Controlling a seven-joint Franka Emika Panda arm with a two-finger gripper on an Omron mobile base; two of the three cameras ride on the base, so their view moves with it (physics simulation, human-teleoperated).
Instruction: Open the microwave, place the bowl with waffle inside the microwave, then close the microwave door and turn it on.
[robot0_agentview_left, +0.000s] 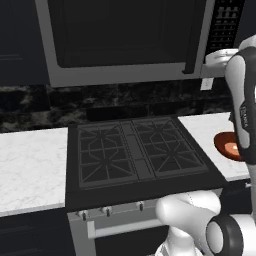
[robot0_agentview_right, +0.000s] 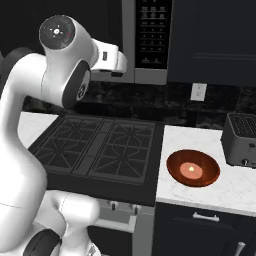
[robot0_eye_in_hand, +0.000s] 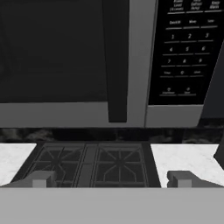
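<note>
Right counter (robot0_agentview_right: 235, 187): bowl (robot0_agentview_right: 193, 168), toaster (robot0_agentview_right: 242, 139)

The gripper (robot0_eye_in_hand: 111, 179) has its two fingertips (robot0_eye_in_hand: 43, 178) far apart, with nothing between them. Up ahead is the microwave (robot0_eye_in_hand: 131, 118), and its microwave door (robot0_eye_in_hand: 52, 57) is closed, with a dark bar handle (robot0_eye_in_hand: 117, 61) next to the black button panel (robot0_eye_in_hand: 188, 48). Below sits the black stove (robot0_eye_in_hand: 89, 164), with white counter (robot0_eye_in_hand: 183, 157) on both sides.

A black gas stove (robot0_agentview_left: 137, 152) sits between white marble tabletop (robot0_agentview_left: 30, 167) stretches, backed by a dark stone wall (robot0_agentview_left: 100, 102) with a white outlet (robot0_agentview_right: 199, 91), dark cabinets (robot0_agentview_right: 215, 40) above, and a toaster (robot0_agentview_right: 241, 140) at right.
</note>
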